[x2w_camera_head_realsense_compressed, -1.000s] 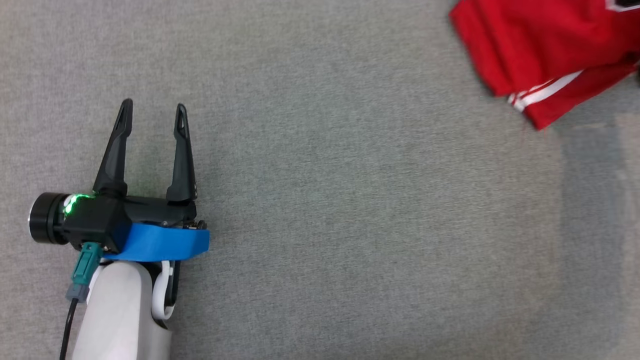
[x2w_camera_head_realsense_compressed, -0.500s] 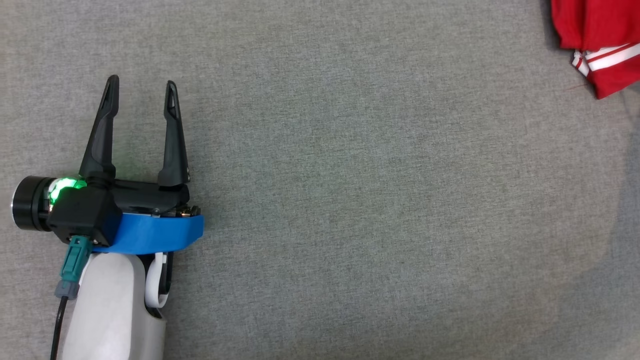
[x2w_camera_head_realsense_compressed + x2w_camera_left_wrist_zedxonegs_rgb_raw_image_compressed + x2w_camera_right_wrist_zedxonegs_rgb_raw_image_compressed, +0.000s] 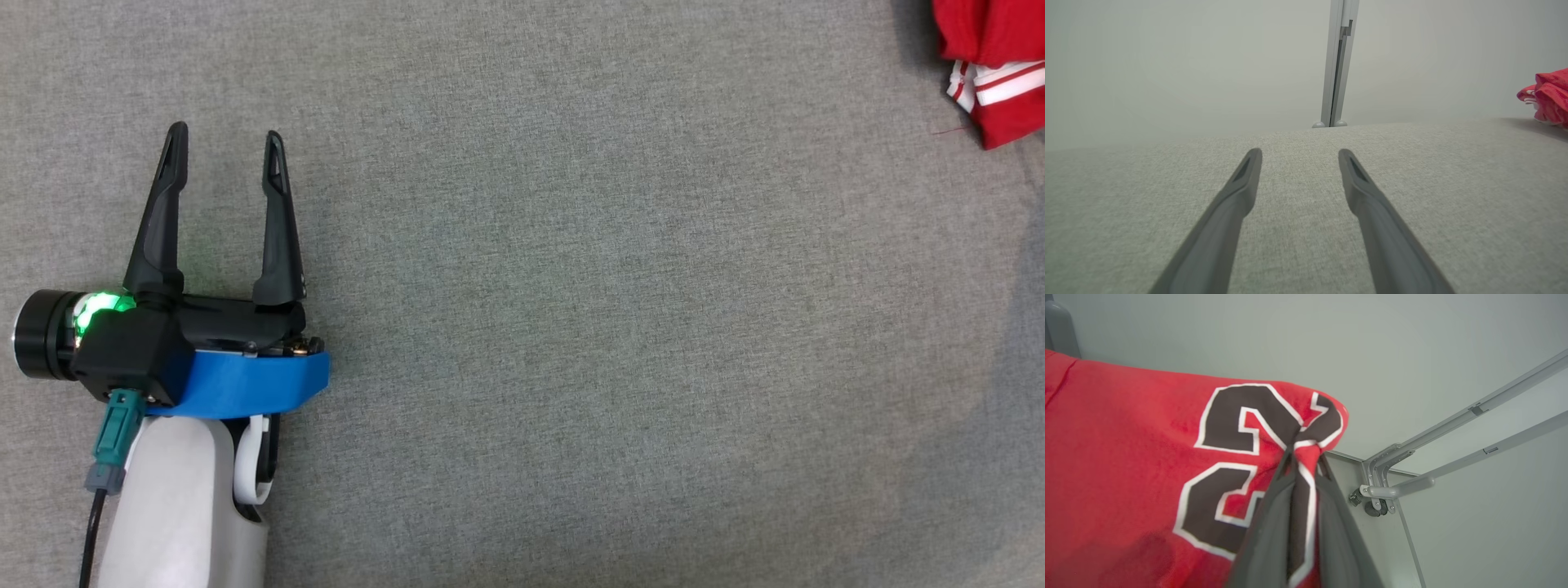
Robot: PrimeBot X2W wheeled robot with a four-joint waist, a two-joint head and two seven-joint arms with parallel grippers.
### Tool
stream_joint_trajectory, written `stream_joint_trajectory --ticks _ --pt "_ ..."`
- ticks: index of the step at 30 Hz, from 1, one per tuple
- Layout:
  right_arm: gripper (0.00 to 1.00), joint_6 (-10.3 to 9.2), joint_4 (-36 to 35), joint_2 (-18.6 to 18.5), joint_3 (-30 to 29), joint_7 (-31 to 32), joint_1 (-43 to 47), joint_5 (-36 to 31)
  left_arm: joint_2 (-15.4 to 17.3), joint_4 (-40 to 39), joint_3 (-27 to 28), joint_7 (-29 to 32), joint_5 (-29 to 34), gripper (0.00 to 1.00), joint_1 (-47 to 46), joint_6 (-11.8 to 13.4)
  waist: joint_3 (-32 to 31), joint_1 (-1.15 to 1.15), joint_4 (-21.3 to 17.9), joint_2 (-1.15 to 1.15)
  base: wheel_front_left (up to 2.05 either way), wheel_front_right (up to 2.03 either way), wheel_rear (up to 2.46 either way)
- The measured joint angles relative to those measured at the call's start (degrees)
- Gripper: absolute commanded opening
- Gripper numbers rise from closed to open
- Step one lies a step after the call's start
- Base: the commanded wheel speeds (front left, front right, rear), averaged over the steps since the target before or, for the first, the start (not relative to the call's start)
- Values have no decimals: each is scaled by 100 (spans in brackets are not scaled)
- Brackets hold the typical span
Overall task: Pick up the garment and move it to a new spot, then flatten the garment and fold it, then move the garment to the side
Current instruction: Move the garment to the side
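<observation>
The garment (image 3: 992, 49) is a red jersey with white stripes at its hem, showing at the head view's top right corner. In the right wrist view the garment (image 3: 1126, 437) carries large dark numerals edged in white. My right gripper (image 3: 1306, 455) is shut on a bunched fold of it by the numerals. My left gripper (image 3: 225, 132) stands open at the left of the grey surface, nothing between its fingers, far from the jersey. The left wrist view shows the left gripper (image 3: 1299, 152) open and a corner of the garment (image 3: 1549, 98) at the right edge.
A grey cloth-covered surface (image 3: 571, 327) spreads across the head view. Behind its far edge are a pale wall and an upright metal post (image 3: 1337, 61). The right wrist view shows slanted metal frame bars (image 3: 1453, 424) with a small wheel at their joint.
The garment has travelled to the right and up the head view, so that just its striped corner is left in the picture. The left gripper stays open and has barely shifted.
</observation>
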Motion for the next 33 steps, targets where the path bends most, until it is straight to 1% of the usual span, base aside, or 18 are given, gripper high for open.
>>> stream_joint_trajectory --ticks 1,2,10,13,19,23,27,33 --pt "43 0 38 27 -14 0 -6 3 0 0 0 0 -8 100 0 0 -3 0 4 0 0 0 0" --pt "100 0 85 51 -32 10 -20 -3 0 1 1 0 -8 100 0 1 -8 0 7 0 0 0 0" --pt "100 0 276 201 -41 -97 -93 -166 -3 87 58 2 -69 100 55 8 -201 0 46 0 0 0 0" --pt "100 0 282 287 -12 -232 -81 -231 -21 119 82 2 -116 100 112 25 -354 0 74 0 0 0 0" --pt "100 0 141 570 78 -744 196 -224 -52 196 162 1 -172 100 336 60 -770 -1 140 0 0 0 0" --pt "100 0 -127 859 102 -1007 574 -62 -73 245 252 3 -220 100 556 109 -1115 0 196 0 0 0 0" --pt "100 0 -525 1215 51 -1095 1159 116 -101 281 348 1 -277 100 836 160 -1527 -1 276 -1 0 0 0" --pt "100 0 -1521 1691 -231 -1116 2338 289 -132 390 485 2 -320 100 1330 178 -2100 -1 304 -2 0 0 0"
